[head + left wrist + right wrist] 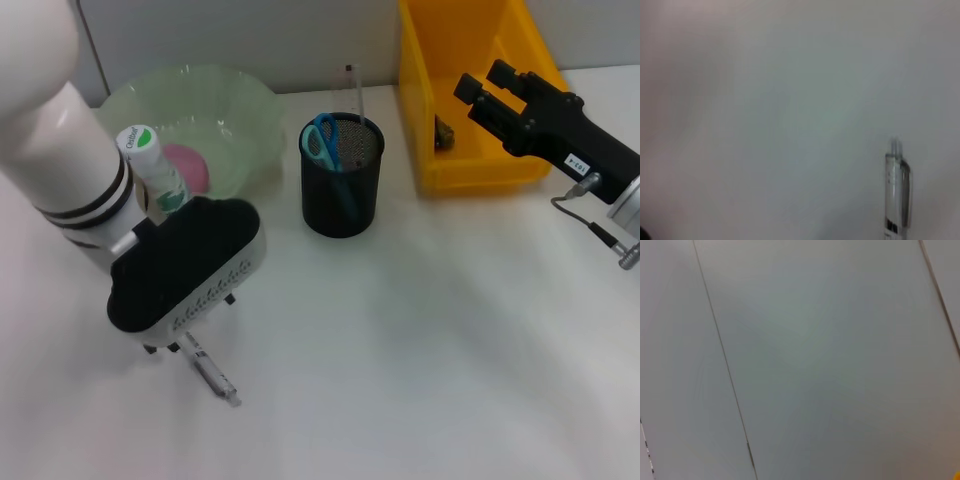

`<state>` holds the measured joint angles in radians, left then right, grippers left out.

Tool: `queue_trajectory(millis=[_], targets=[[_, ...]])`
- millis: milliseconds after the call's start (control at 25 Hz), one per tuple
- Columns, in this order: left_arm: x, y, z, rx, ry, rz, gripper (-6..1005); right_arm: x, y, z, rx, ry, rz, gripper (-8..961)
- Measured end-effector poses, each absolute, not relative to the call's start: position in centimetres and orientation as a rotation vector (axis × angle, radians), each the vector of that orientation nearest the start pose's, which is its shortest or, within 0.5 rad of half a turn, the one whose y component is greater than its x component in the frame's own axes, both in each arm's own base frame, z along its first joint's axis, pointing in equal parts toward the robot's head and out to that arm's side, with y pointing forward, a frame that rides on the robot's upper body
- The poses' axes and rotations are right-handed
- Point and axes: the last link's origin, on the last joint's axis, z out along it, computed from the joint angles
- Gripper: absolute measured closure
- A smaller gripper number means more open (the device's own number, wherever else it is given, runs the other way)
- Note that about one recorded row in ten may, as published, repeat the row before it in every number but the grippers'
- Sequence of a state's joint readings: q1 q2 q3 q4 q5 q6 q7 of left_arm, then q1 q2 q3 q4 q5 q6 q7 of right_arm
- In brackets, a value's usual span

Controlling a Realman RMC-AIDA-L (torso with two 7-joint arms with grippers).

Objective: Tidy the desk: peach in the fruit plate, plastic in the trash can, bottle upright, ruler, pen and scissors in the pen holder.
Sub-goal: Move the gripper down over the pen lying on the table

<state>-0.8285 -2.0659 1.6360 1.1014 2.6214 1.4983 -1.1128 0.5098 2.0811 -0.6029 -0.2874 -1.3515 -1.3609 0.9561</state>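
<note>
Pen [211, 372] lies on desk; scissors [325, 145] stand in pen holder [342, 190].

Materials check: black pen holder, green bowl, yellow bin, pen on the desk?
Black mesh pen holder: looks like perforated metal, matte; see-through grid. Pale green translucent bowl: likely plastic, glossy rim. Yellow bin: moulded plastic, smooth sheen. Clear pen: transparent plastic barrel, its inside visible.

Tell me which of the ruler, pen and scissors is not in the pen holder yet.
The pen: it lies flat on the desk under the left gripper, while the scissors and ruler stand in the pen holder.
</note>
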Motion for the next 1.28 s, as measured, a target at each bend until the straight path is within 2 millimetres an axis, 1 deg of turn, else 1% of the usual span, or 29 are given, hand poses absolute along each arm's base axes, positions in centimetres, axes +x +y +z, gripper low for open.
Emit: queue_trajectory(millis=[280, 480, 880, 920, 1280], targets=[[-16.1, 36.6, -5.0, -2.775, 1.508, 1.045, 201, 28.3, 34.8, 1.2, -2.006, 0.624, 1.108, 348], [-16.8, 35.9, -4.8, -2.783, 1.509, 1.023, 201, 28.6, 34.7, 1.4, -2.002, 0.622, 1.101, 348], [-17.0, 35.7, -4.8, -2.782, 1.528, 1.019, 202, 28.3, 34.9, 1.2, -2.013, 0.610, 1.103, 347], [-17.2, 35.8, -4.9, -2.787, 1.533, 1.040, 202, 28.2, 34.9, 1.2, -2.016, 0.607, 1.102, 347], [-16.9, 35.9, -5.5, -2.807, 1.539, 1.075, 202, 27.8, 34.8, 1.0, -2.028, 0.588, 1.120, 349]])
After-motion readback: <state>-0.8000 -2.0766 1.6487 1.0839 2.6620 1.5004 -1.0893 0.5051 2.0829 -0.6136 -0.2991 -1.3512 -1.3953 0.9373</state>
